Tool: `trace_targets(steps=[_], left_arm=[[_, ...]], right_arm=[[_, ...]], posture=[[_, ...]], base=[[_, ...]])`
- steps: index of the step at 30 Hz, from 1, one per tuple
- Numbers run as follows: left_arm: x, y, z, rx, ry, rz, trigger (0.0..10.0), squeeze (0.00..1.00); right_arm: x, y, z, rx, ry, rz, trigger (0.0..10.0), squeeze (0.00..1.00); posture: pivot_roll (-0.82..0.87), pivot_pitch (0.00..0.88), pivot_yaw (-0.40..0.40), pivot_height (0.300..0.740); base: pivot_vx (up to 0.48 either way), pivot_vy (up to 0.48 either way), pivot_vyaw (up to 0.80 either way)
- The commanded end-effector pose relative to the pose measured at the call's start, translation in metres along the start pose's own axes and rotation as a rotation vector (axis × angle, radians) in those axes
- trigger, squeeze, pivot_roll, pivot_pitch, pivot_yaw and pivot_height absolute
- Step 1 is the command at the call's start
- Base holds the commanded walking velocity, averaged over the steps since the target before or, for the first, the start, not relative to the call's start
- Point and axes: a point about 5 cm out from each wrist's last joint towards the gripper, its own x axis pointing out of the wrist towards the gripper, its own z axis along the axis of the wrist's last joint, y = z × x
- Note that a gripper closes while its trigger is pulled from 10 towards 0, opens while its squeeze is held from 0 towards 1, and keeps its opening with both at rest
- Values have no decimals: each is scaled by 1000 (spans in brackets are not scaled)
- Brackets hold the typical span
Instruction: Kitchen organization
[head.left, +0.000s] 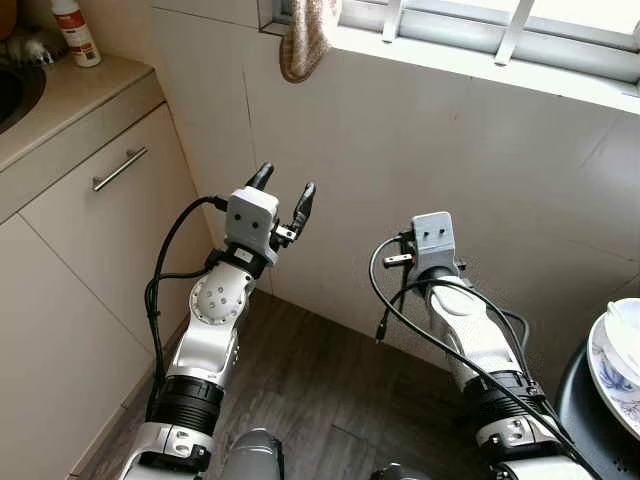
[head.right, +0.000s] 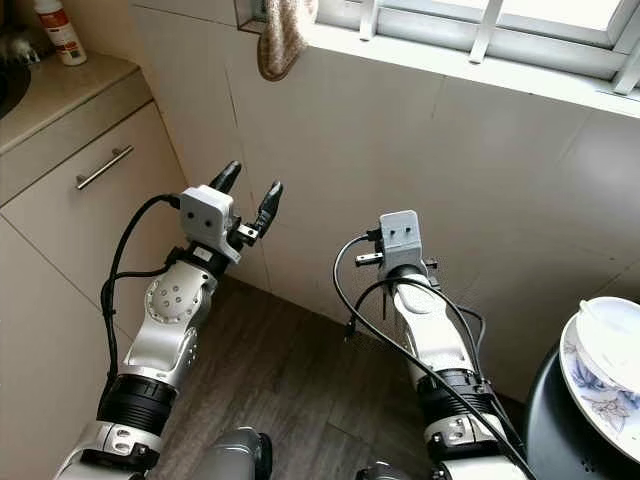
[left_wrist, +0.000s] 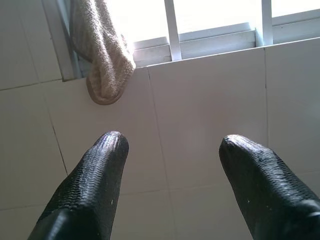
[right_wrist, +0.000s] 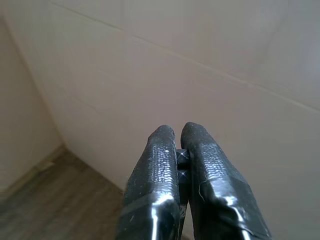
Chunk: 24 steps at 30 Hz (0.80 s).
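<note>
Straight ahead you face a tiled wall (head.left: 450, 180) with a barred window (head.left: 500, 30) along its top, and dark wood-look floor (head.left: 310, 380) at its foot. To your left stands a cream cabinet (head.left: 90, 260) with a metal bar handle (head.left: 119, 169); its countertop (head.left: 70, 95) carries a white bottle with a red label (head.left: 76, 32) at the far end, beside the edge of a sink (head.left: 15, 90).

A beige cloth (head.left: 303, 38) hangs from the window ledge, above and beyond your left gripper (head.left: 283, 197). That gripper is raised in front of the wall with its two black fingers (left_wrist: 95, 185) spread well apart and nothing between them; in the left wrist view the cloth (left_wrist: 100, 50) hangs above the fingertips, well apart from them.

Your right gripper (right_wrist: 179, 150) is also held up toward the wall, lower and to the right, with its fingers pressed together on nothing.

At the near right a white plate with a blue floral pattern (head.left: 612, 375) rests on a dark round surface (head.left: 585, 420), well apart from the right gripper, and something white lies on it.
</note>
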Motion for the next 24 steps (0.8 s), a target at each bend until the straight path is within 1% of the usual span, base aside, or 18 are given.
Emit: trace_targets(steps=[1, 5, 8, 16, 17, 18, 19, 21, 22, 24], left_arm=[[1, -1, -1, -3, 10, -7, 10000, 0], [0, -1, -2, -3, 19, -7, 10000, 0], [1, -1, -2, -3, 25, -7, 10000, 0], [0, -1, -2, -4, 30, -9, 10000, 0], [1, 0, -2, -3, 28, -8, 10000, 0], [1, 0, -2, -3, 28, -8, 10000, 0], [1, 0, -2, -3, 27, -7, 10000, 0], [0, 0, -2, 1, 23, -7, 10000, 0], [0, 0, -2, 1, 23, -7, 10000, 0], [0, -1, -2, 7, 21, -10, 10000, 0]], right_arm=[[-1, 1, 4, 25, -32, 25, 10000, 0], [-3, 6, 8, 26, -72, 79, 10000, 0], [-3, 6, 8, 31, -75, 86, 10000, 0], [-3, 6, 8, 25, -93, 99, 10000, 0], [-4, 5, 12, 28, -126, 94, 10000, 0], [-4, 5, 12, 28, -126, 94, 10000, 0], [-5, 4, 16, 39, -156, 91, 10000, 0], [-5, 3, 20, 53, -183, 90, 10000, 0], [-5, 3, 20, 53, -183, 90, 10000, 0], [-6, 2, 25, 47, -219, 83, 10000, 0]], posture=[[162, 0, -50, 740], [161, 0, -50, 740], [161, 0, -50, 740], [162, 0, -49, 740], [162, 0, -49, 740], [162, 0, -49, 740], [162, 0, -49, 740], [162, 0, -49, 740], [162, 0, -49, 740], [162, 0, -48, 740]], base=[[0, 0, 0], [0, 0, 0], [0, 0, 0], [0, 465, 793], [0, 360, 800], [0, 360, 800], [0, 319, 800], [0, 0, 800], [0, 0, 800], [0, 0, 800]])
